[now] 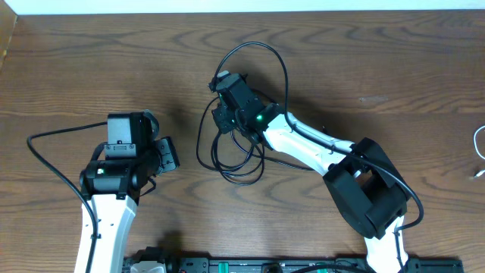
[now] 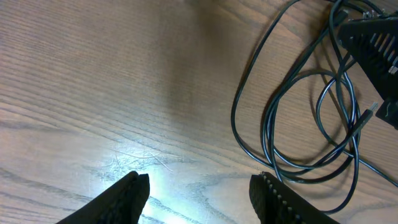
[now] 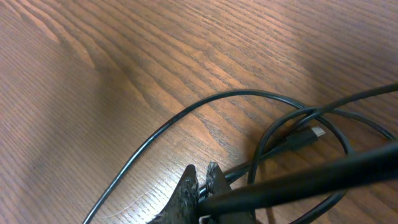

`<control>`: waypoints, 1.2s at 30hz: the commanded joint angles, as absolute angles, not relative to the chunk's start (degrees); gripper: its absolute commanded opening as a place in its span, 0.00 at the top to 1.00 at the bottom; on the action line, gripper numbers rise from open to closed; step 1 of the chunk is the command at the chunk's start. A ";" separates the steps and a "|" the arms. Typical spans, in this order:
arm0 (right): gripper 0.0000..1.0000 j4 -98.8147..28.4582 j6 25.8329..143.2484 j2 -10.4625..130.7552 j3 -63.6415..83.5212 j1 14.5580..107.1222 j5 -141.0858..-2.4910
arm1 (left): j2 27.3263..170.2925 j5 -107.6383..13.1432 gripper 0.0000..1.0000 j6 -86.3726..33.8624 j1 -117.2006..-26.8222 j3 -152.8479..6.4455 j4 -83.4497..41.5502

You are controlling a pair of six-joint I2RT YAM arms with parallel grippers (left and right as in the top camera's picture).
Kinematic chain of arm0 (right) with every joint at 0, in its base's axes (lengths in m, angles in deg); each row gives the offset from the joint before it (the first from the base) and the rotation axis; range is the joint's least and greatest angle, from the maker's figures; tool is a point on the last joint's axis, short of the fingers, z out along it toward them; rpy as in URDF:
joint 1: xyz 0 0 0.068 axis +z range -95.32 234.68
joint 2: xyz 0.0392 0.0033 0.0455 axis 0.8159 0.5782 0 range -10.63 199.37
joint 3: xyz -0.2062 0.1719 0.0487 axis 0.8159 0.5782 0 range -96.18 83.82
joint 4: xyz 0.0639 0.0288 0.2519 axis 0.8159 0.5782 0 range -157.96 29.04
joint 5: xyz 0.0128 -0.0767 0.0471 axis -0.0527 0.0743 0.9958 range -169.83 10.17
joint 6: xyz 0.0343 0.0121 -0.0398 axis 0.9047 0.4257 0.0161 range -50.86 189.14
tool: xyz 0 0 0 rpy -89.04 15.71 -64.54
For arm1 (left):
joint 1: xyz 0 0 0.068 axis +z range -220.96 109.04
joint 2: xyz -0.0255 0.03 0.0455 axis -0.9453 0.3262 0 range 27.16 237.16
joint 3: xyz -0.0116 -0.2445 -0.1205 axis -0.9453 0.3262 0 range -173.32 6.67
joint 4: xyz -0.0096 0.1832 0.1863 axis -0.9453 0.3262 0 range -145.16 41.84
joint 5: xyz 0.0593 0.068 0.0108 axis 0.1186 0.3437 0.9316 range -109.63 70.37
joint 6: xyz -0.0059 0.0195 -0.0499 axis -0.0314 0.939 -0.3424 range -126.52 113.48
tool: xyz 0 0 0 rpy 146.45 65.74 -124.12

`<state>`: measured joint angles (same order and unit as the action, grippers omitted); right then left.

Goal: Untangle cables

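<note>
A tangle of thin black cables (image 1: 235, 155) lies in loops at the table's middle. My right gripper (image 1: 221, 117) is over the tangle, shut on a black cable strand (image 3: 249, 169); a small plug end (image 3: 306, 138) lies beside it. My left gripper (image 1: 165, 154) is open and empty, left of the tangle, well above bare wood. In the left wrist view the cable loops (image 2: 298, 118) lie to the right of its fingers (image 2: 199, 196). A white cable (image 1: 479, 155) shows at the far right edge.
The brown wooden table (image 1: 91, 68) runs to a pale far edge. A thick black arm wire (image 1: 53, 163) curves left of the left arm. A black rail with connectors (image 1: 258, 265) runs along the near edge.
</note>
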<state>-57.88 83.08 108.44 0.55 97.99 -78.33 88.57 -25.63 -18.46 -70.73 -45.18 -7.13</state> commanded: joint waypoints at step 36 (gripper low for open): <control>0.99 -60.87 74.44 56.29 -0.93 96.72 -78.14 | 90.21 -69.13 0.36 18.87 -83.26 -45.07 -11.61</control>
